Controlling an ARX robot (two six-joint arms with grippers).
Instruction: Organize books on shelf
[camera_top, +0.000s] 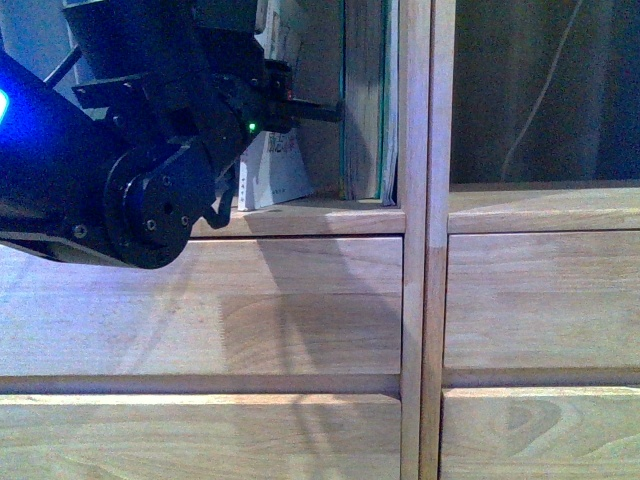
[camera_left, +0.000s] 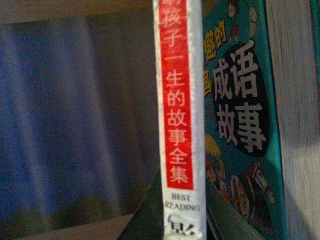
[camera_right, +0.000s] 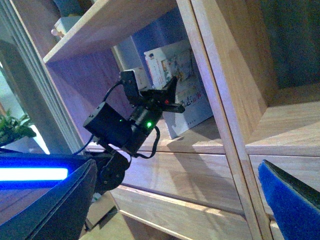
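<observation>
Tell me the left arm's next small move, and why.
Probably ease the white paperback sideways to the teal book: the left gripper clasps its spine, and in the front view it leans apart from the upright books.

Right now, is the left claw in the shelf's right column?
No, the left claw is in the left column's compartment, around the white book's spine.

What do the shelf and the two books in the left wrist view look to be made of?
Shelf: pale natural wood, matte, with visible grain; whether solid or veneer I cannot tell.
White-spined book: paper, with the spine edges scuffed and rough around the red printed strip.
Teal book: printed paper or card cover, probably slightly glossy; pale page edges show beside it.
</observation>
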